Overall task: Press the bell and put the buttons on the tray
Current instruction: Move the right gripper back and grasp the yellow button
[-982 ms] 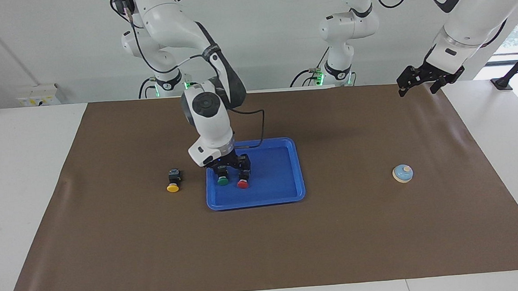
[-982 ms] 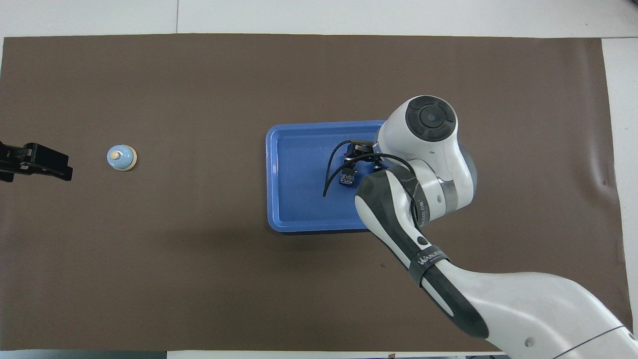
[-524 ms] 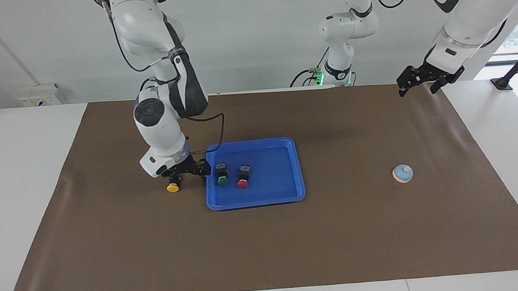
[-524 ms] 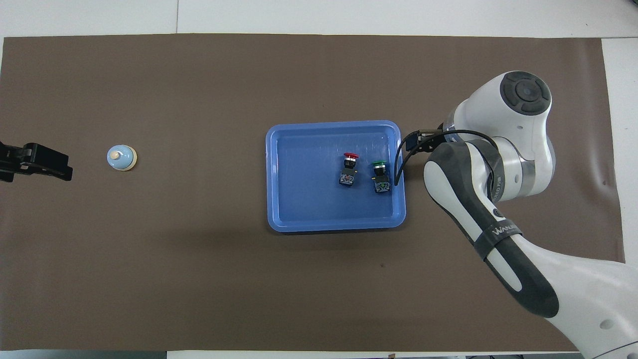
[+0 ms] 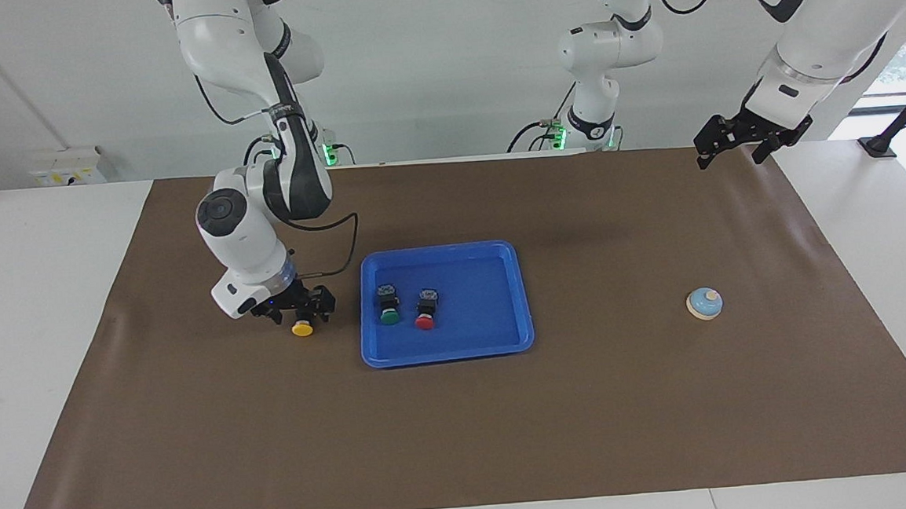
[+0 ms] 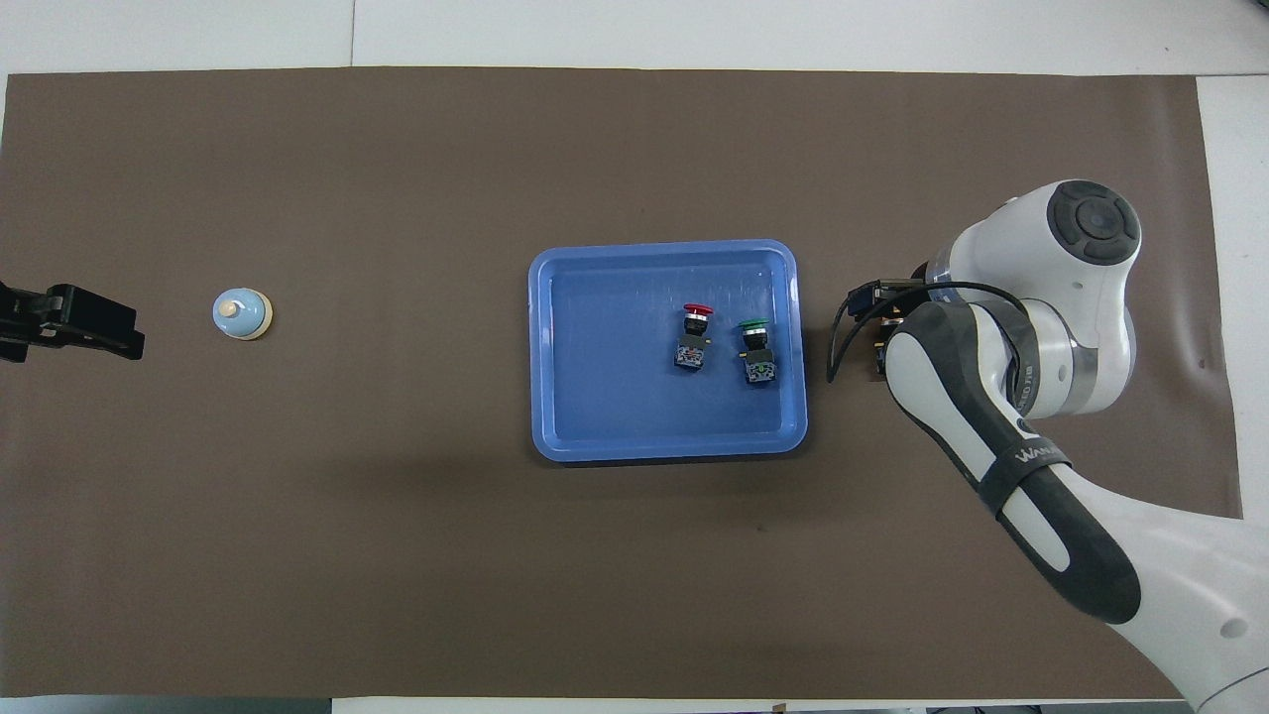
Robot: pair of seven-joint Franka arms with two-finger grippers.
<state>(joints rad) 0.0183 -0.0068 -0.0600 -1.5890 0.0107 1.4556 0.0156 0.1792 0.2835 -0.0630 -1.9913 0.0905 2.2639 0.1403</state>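
The blue tray [image 5: 509,336] lies mid-mat and also shows in the overhead view [image 6: 595,426]. The green button [image 5: 388,312] [image 6: 756,353] and the red button [image 5: 425,316] [image 6: 694,337] lie in it side by side. The yellow button [image 5: 302,328] lies on the mat beside the tray, toward the right arm's end. My right gripper [image 5: 299,311] is just above the yellow button, open. The bell [image 5: 704,303] [image 6: 242,313] stands toward the left arm's end. My left gripper [image 5: 732,147] waits open, raised over the mat's edge.
A brown mat [image 5: 464,443] covers the table. In the overhead view the right arm [image 6: 991,416] hides the yellow button. A black cable [image 5: 342,245] loops from the right wrist over the mat near the tray.
My right gripper let go of the green button in the tray, left it next to the red one, moved off toward the right arm's end and came over the yellow button. The left arm stayed still.
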